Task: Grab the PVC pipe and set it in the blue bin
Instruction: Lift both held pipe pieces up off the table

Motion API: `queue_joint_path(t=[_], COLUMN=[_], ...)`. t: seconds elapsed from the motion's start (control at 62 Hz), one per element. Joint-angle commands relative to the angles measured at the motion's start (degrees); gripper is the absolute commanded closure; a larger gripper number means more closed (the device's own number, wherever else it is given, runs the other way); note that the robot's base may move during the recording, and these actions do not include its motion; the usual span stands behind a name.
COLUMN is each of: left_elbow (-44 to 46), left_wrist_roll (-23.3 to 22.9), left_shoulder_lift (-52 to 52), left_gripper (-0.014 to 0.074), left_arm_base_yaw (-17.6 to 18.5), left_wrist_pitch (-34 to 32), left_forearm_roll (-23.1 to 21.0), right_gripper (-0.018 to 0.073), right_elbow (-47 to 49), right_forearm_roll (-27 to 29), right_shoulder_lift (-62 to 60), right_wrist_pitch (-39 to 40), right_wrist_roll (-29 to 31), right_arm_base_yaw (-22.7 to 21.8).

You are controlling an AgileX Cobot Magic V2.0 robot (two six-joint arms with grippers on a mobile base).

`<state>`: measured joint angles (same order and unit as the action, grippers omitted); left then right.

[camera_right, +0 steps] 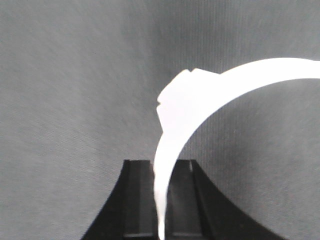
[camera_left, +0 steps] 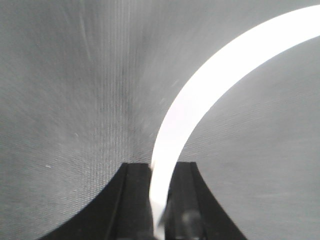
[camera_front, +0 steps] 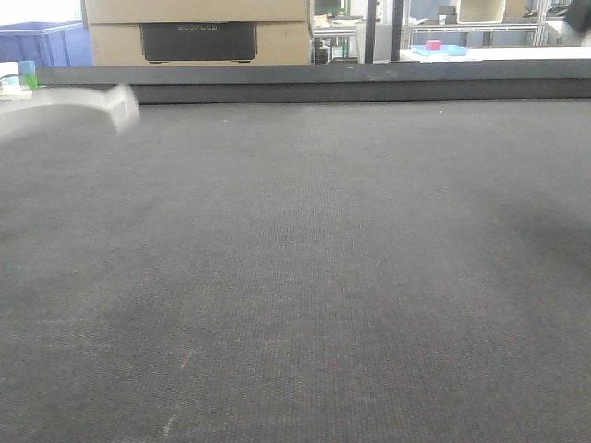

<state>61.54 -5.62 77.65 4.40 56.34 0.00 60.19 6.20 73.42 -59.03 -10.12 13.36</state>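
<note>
Left end effector (camera_left: 159, 172) — pinching white strip (camera_left: 215, 85)

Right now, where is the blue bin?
In the front view, the blue bin sits far left, beyond the table, just left of the tan boxes.

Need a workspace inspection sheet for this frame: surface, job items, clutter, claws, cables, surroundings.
Surface: dark grey woven mat, with faint pale scuffs near the front.
Job's things: PVC pipe not identifiable; blue bin stands beyond the far left edge.
Clutter: small green item at the far left edge.
Claws: left claw has the curved left white strip rising between its fingers. Right claw likewise, with the right white strip. Cannot tell if either is clamped.
Cables: nothing seen.
Surroundings: cardboard box with a black unit; far table carrying a pink block.
</note>
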Motion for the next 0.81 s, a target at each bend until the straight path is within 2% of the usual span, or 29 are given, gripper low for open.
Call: queue_joint_path(t=[0.0, 0.097, 0.161, 0.29, 0.5, 0.661, 0.79], left_elbow=[0.5, 0.6, 0.6, 0.6, 0.6, -1.0, -3.3], left_wrist_roll=[0.2, 0.2, 0.2, 0.2, 0.2, 0.2, 0.2], left_shoulder_lift=[-5.5, -10.1, -13.5, -20.5, -29.3, -33.1, -34.2], left_gripper=[0.0707, 0.0707, 0.0707, 0.0707, 0.0707, 0.0707, 0.0707], left_arm_base_yaw=[0.0, 0.0, 0.0, 0.0, 0.0, 0.0, 0.0], left_wrist_pitch=[-0.8, -0.5, -0.5, -5.5, -13.9, -22.3, -23.2], left_forearm_roll=[-0.5, 0.6, 0.6, 0.4, 0.4, 0.4, 0.4], right_gripper=[0.0721, 0.0721, 0.0721, 0.0721, 0.0721, 0.0721, 0.0721], right_elbow=[2.7, 5.9, 7.7, 8.5, 8.3, 4.9, -3.1], right_forearm_roll=[-0.2, -0.2, -0.2, -0.2, -1.9, -3.3, -5.7], right_shoulder_lift=[-2.8, -5.8, -8.2, -12.8, -18.4, -24.4, -32.2], right_wrist_pitch=[-1.6, -1.7, 0.9, 7.2, 10.3, 15.5, 25.3], right_wrist_roll=[0.8, 1.5, 2.7, 5.1, 7.6, 8.8, 8.8], right_arm_base_yaw=[0.0, 0.0, 0.0, 0.0, 0.0, 0.0, 0.0])
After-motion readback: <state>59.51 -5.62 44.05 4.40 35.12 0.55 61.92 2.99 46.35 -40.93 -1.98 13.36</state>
